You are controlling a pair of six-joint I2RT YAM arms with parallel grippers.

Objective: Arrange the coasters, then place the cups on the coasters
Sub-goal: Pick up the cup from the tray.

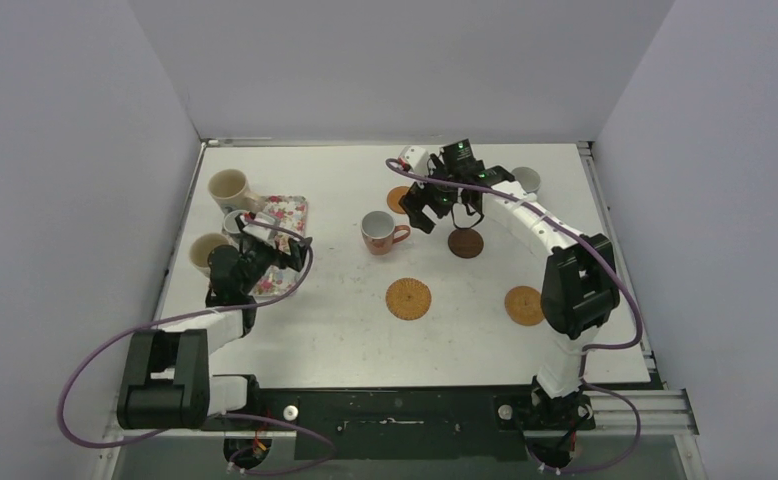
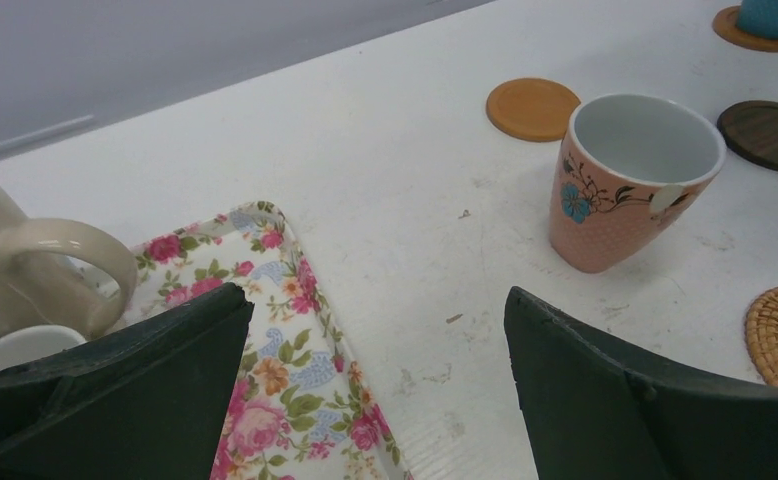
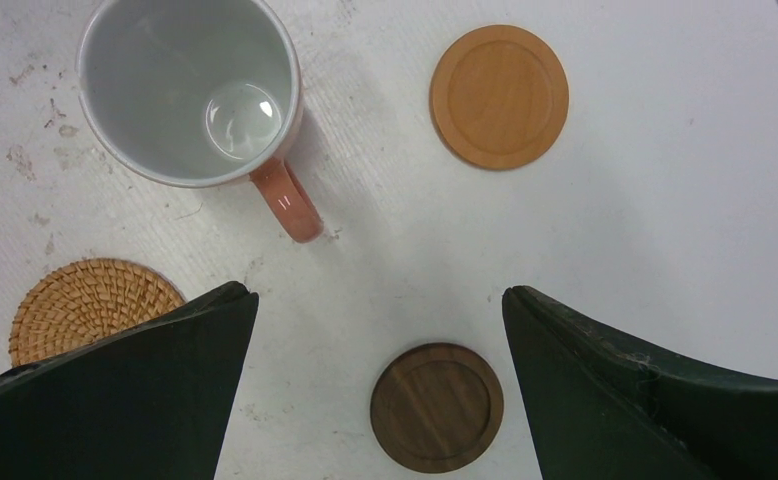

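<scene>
Both claws stand wide open with nothing between their fingers. The left gripper [image 2: 373,292] hangs at the left over the near end of the floral tray [image 2: 285,300]. Beside the tray a cream cup [image 2: 5,260] is cut off by the frame, and a white rim [image 2: 10,350] peeks from behind a finger; which cup that is I cannot tell. The right gripper [image 3: 375,292] hovers mid-table above the dark brown coaster [image 3: 436,407]. The salmon-pink cup [image 3: 190,90] stands on the bare table to the left of that coaster, and the smooth orange coaster [image 3: 499,96] lies farther back. One woven coaster [image 3: 85,300] is half hidden by a finger. Far right, a blue cup [image 2: 770,12], cropped at the top, sits on an orange coaster [image 2: 755,43].
</scene>
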